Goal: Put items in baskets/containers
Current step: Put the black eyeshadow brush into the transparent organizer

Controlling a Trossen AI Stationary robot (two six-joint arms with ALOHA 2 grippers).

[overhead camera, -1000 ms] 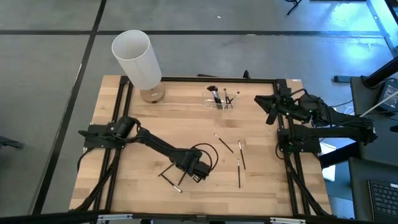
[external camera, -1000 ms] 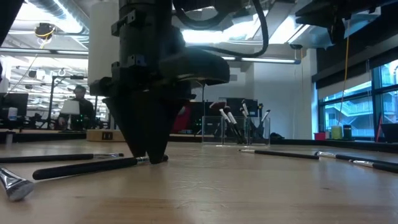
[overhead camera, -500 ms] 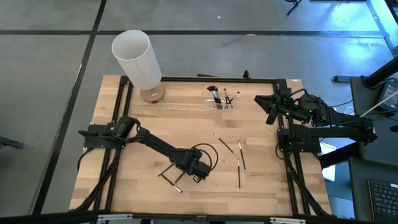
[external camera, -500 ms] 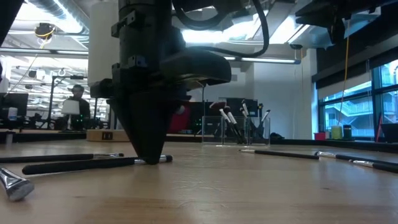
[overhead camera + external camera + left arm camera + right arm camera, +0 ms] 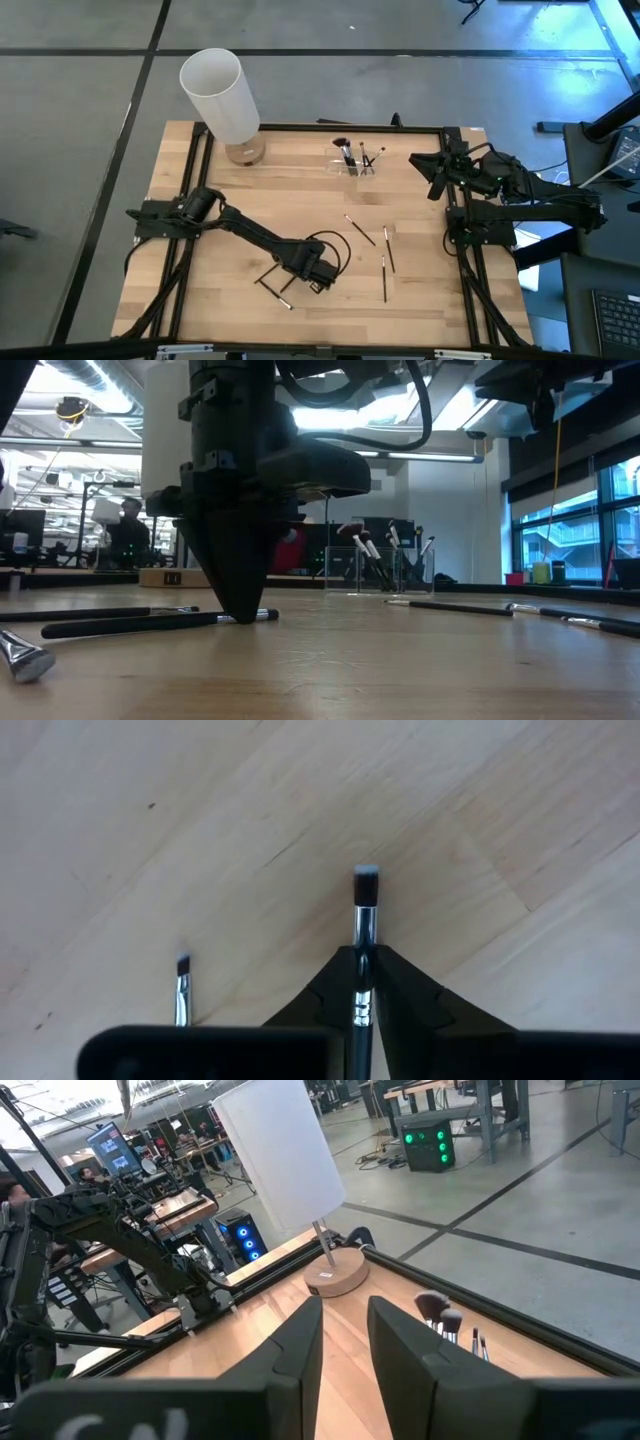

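Note:
My left gripper stands near the table's front middle, fingers down, shut on a black makeup brush with a silver ferrule. A second thin brush lies beside it. More brushes lie loose on the wood: three to the right and two to the left. The clear organizer at the far middle holds several brushes upright. My right gripper hangs open at the far right, with nothing between its fingers. My left gripper pinches the brush at its silver ferrule, close behind the head, between its two fingers. The fingers come from above, pointing down, and lie across the brush. The brush lies flat on the table, its long handle stretching away to one side.
A tall white cylinder on a round wooden foot stands at the far left corner. A black frame runs round the table. A flat silver brush head lies near the low camera. Bare wood lies between the loose brushes and the organizer.
My left gripper has shut on the brush's ferrule while staying in place. The brush has turned a little on the table, its handle end swinging slightly, and it still lies flat.

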